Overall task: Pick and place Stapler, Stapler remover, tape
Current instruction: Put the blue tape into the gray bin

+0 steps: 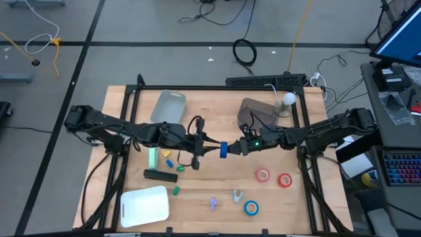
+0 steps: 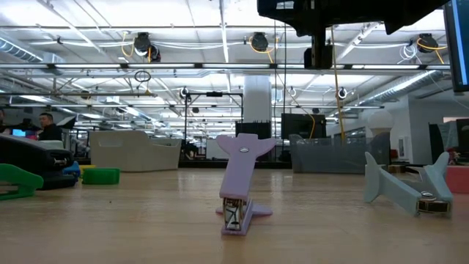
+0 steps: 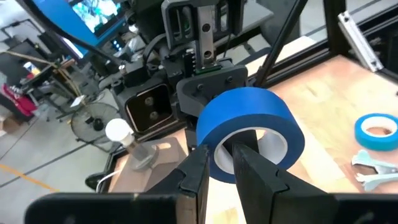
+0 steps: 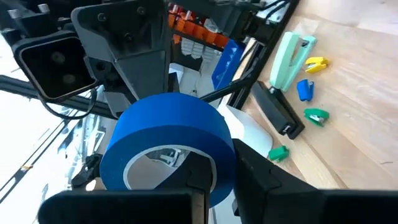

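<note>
Closest to me on the light wood table [image 1: 197,197] sit a white tray [image 1: 145,205], a purple staple remover [image 2: 242,183], a grey one [image 1: 237,195], a blue tape ring [image 1: 251,208] and two red rings [image 1: 263,175], with a black stapler [image 1: 160,174] further in. Mid-table, raised off the wood, both tools are at one wide blue tape roll [image 3: 249,127]: left tool [image 1: 209,148] part open, right tool [image 1: 235,149] clamped over its wall. Behind, a grey tray [image 1: 169,106] that looks bare, then grey floor with cables.

Both arms matte black, jointed links, black cables trailing along them. Right arm [image 1: 316,133]: small green light by wrist. Left arm [image 1: 125,130]: same dark build.
</note>
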Controlling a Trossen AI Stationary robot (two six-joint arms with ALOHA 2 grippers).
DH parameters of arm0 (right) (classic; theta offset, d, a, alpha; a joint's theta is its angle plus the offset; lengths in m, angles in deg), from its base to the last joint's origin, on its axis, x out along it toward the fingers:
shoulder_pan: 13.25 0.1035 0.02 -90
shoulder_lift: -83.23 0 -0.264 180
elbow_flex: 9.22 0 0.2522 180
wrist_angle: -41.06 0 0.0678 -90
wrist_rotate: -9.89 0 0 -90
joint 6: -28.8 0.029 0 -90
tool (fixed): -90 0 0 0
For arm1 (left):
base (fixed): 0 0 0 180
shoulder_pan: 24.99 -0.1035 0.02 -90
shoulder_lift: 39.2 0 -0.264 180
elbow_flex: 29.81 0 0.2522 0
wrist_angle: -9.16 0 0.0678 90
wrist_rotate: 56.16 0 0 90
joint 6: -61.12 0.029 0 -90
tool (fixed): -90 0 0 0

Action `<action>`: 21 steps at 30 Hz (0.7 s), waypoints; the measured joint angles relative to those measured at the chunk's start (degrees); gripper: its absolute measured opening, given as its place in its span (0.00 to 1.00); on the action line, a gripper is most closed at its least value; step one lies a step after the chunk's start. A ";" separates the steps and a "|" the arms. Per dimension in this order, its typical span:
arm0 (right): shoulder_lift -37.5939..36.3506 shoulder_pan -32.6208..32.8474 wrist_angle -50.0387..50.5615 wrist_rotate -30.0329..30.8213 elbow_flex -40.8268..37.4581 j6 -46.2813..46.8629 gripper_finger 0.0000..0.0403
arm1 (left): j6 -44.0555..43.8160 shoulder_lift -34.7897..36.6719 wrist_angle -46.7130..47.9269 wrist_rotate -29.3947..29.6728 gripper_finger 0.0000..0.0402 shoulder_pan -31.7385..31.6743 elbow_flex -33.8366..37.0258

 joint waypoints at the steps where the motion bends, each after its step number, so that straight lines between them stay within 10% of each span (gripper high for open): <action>1: 0.04 0.00 0.08 -0.01 0.00 0.01 0.08 | -0.02 -0.02 0.15 0.42 0.20 -0.02 0.00; 21: 0.15 0.04 -0.31 -0.33 0.00 0.46 0.08 | -1.42 -0.09 0.05 6.95 0.20 -0.15 -0.02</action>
